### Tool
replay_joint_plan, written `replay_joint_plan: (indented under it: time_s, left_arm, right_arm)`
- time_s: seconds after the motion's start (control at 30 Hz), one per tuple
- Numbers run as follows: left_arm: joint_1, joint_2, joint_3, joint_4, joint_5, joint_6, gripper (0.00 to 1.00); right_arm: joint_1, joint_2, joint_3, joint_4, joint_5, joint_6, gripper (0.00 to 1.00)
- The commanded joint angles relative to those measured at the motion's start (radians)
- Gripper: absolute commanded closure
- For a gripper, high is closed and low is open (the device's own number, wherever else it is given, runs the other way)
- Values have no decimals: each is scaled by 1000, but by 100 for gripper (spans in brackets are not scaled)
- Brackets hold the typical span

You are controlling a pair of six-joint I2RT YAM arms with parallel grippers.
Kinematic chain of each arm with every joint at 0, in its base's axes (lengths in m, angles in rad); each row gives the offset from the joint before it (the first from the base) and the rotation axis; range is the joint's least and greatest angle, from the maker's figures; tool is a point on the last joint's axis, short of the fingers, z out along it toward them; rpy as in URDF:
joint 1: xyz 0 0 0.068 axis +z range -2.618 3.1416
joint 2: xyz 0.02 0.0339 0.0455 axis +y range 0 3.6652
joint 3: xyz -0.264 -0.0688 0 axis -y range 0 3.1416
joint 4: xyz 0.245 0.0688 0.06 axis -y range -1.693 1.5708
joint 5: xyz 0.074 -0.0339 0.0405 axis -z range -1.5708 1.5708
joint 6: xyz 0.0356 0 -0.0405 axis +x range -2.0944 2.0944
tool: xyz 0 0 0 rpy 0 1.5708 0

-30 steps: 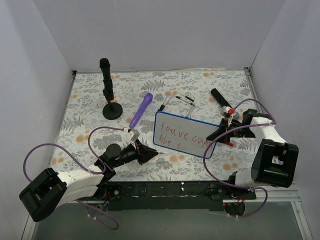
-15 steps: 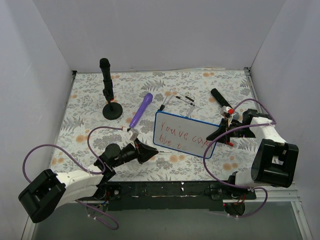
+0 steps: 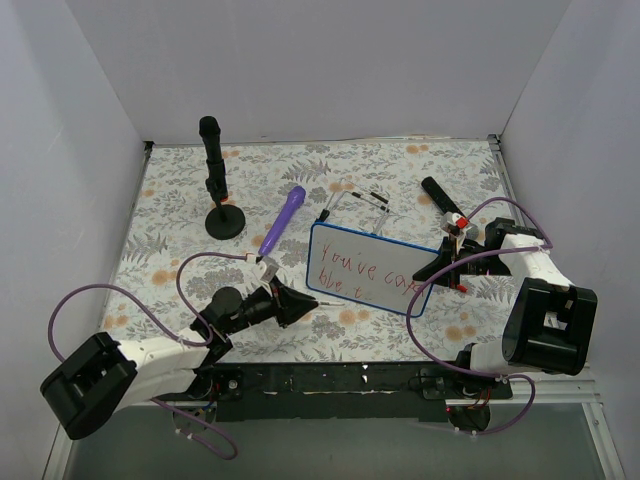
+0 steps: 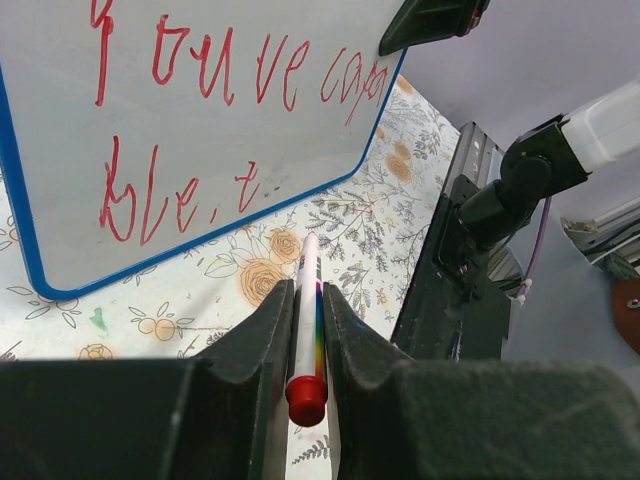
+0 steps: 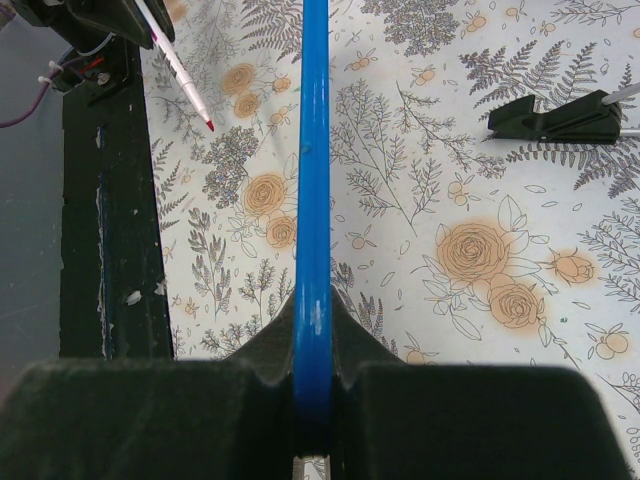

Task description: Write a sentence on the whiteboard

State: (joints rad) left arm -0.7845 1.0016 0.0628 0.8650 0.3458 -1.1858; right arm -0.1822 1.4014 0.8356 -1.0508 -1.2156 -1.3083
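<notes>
the whiteboard (image 3: pixel 400 256) lies right of centre on the flowered table (image 3: pixel 170 250). the right pincer (image 5: pixel 313 310) is nipped shut on its blue rim at the right edge. the left pincer (image 4: pixel 306 292) is clamped on a marker (image 4: pixel 310 262), whose tip is off the board by the near-left corner. the sentence (image 4: pixel 220 75) breaks off in line two, so i'd land the tip lightly just past the last stroke. the near side looks open, and a purple microphone-shaped thing lies off the far-left corner.
</notes>
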Motion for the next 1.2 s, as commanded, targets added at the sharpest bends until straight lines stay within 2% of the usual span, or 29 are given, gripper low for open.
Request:
replay_joint_plan:
  time_s: [0.0, 1.17]
  left_arm:
    - [-12, 17, 11, 49, 7, 6, 100]
    - [-93, 195, 68, 163, -80, 66, 100]
  right_arm:
    - [7, -18, 0, 2, 87, -11, 99]
    - [7, -21, -1, 0, 87, -14, 99]
